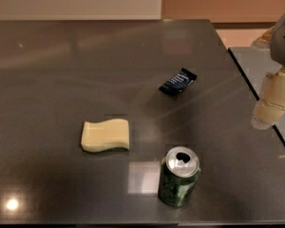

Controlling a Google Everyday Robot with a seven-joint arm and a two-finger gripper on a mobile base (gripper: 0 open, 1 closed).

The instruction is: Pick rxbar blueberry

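rxbar [177,81] | flat on surface [57,61], right of centre, long axis slanting up-right | pincer [266,113] hangs at right edge, well apart | bar lies to its left | pincer opening: cannot tell

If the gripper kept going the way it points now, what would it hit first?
Probably bare table near its right edge: the gripper hangs there pointing down, well right of the snack bar and can. Depth is unclear.
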